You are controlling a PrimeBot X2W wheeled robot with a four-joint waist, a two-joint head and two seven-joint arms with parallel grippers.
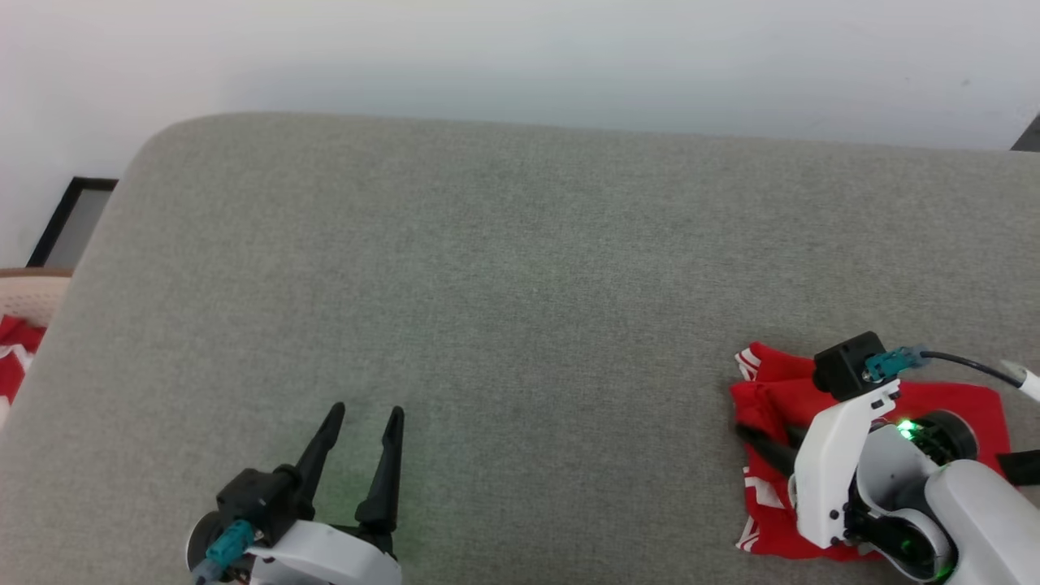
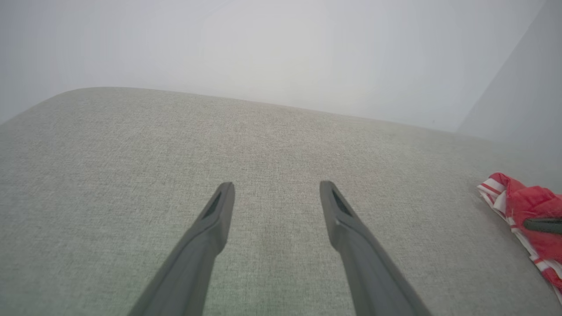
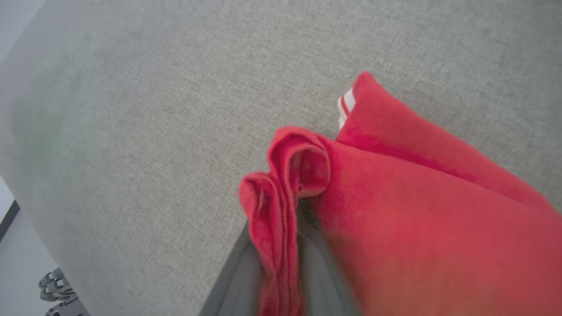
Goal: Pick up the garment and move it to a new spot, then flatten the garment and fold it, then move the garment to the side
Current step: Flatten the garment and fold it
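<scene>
**Operator:** Right arm status?
**Unit:** My right gripper (image 3: 290,219) points left across the garment (image 1: 776,394) and pinches a fold of it, at the near right edge of the grey cushion (image 1: 520,284).
**Operator:** Left arm?
**Unit:** My left gripper (image 1: 367,409) points forward at the near edge, fingers spread and empty.

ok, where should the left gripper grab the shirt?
Probably the striped far-left corner of the shirt, coming in low from the left. That folded edge faces the open left gripper and lies clear of the right gripper, which pinches a fold mid-edge.

Left end effector (image 1: 367,409) wide; right end effector (image 1: 764,435) pinched
</scene>
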